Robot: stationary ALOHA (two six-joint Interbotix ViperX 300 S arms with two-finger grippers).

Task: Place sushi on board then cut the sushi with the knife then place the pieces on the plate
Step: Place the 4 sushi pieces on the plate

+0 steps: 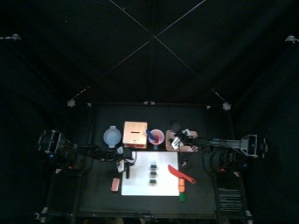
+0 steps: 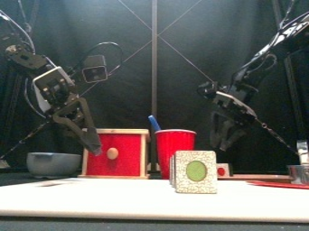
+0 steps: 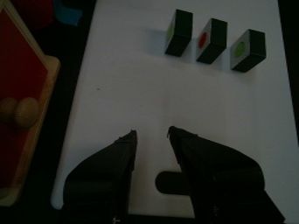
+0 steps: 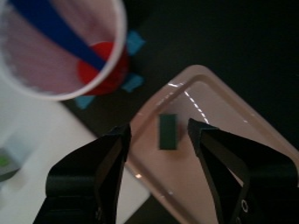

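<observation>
Black left arm (image 2: 63,101) above board (image 3: 140,96), right arm (image 2: 232,101) above tray (image 4: 166,179), jaws parted

The white cutting board (image 3: 176,96), along the table's front edge, looks like smooth plastic with a soft, nearly matt finish. The sushi pieces (image 3: 211,40) on it have dull dark green sides. The one seen from the front has a pale speckled face around a flat green centre, as if painted.

Toward the table's back edge, the wooden box (image 2: 115,132) is pale bare wood. Its red drawer front (image 2: 99,164) is matt paint, and its knob (image 2: 112,153) is smooth and rounded.

The red cup (image 2: 176,149) and the blue knife (image 4: 59,31) look like smooth plastic. The pink tray (image 4: 228,131) is glossy along its rim. The blue-grey bowl (image 2: 54,163) looks matt. The jaws of the left gripper (image 3: 152,138) and right gripper (image 4: 158,128) are dull black.
</observation>
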